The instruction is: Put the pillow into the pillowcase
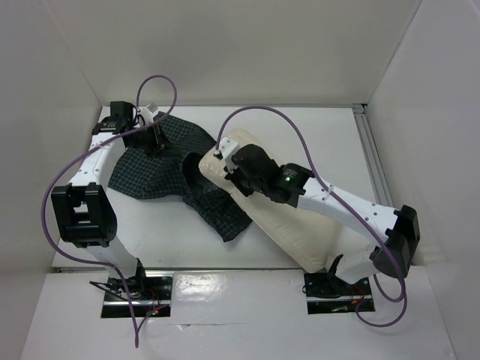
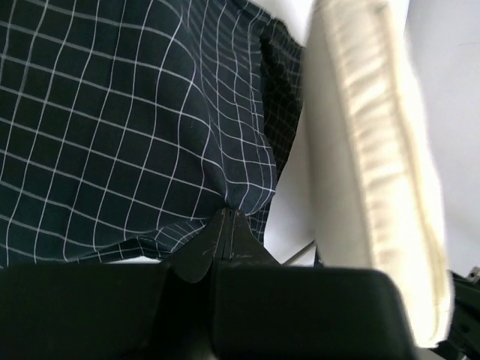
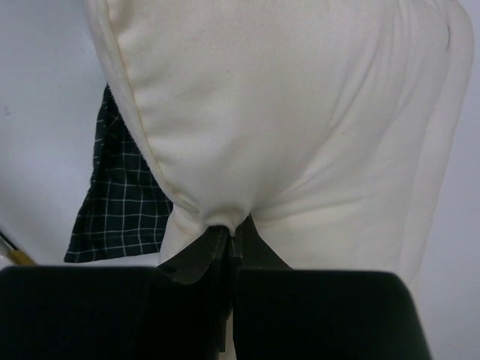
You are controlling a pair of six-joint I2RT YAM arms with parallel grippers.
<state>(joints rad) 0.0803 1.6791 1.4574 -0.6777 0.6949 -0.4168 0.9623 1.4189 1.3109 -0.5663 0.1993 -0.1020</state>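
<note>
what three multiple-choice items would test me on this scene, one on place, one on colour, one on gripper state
1. In the top view, the dark navy grid-checked cloth pillowcase lies where from the cream-white soft rectangular pillow? A left B right C wholly beneath
2. The pillowcase's grid lines are: A red B yellow C white
3. The right gripper is: A open B shut on the pillow C shut on the pillowcase
Answers: 1 A, the cloth spreads to the pillow's left. 2 C, the left wrist view shows white lines. 3 B, it pinches a fold of the pillow.
</note>
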